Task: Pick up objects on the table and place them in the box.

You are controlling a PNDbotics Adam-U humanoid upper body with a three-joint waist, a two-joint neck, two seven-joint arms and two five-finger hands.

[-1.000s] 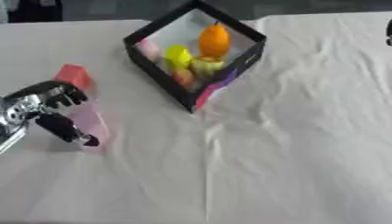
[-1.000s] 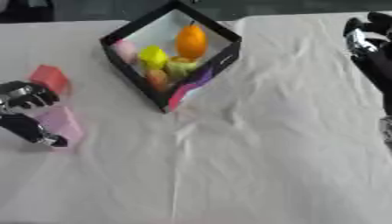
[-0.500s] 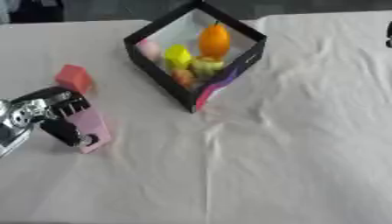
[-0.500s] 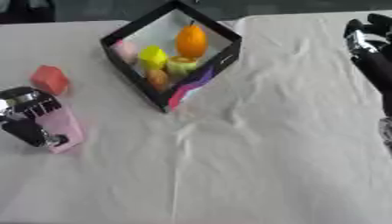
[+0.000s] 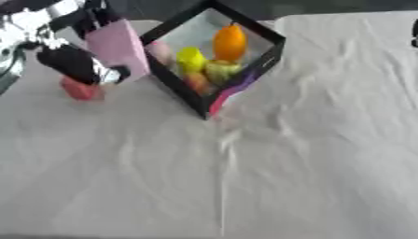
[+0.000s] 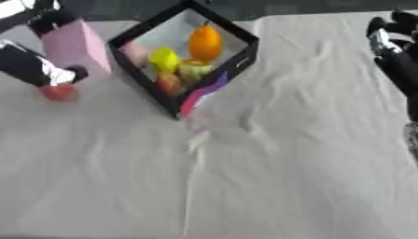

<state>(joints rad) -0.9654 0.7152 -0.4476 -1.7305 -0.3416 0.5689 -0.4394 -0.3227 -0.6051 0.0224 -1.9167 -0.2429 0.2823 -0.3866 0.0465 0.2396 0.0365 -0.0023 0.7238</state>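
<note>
The white-covered surface [image 5: 269,177] is wrinkled in front. Further back at left, a small red object [image 5: 80,89] lies on the cloth. Above it the left hand [image 5: 69,60] has fingers curled around a pink box-like object [image 5: 119,45], lifted just beside the left wall of the black box [image 5: 245,77], w/ an orange and yellow-green things inside. Right hand [image 6: 395,49] shows at the right edge, nothing in it; fingers: can't tell.

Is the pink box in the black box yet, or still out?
Out. The left hand holds the pink box beside the black box's left wall.
</note>
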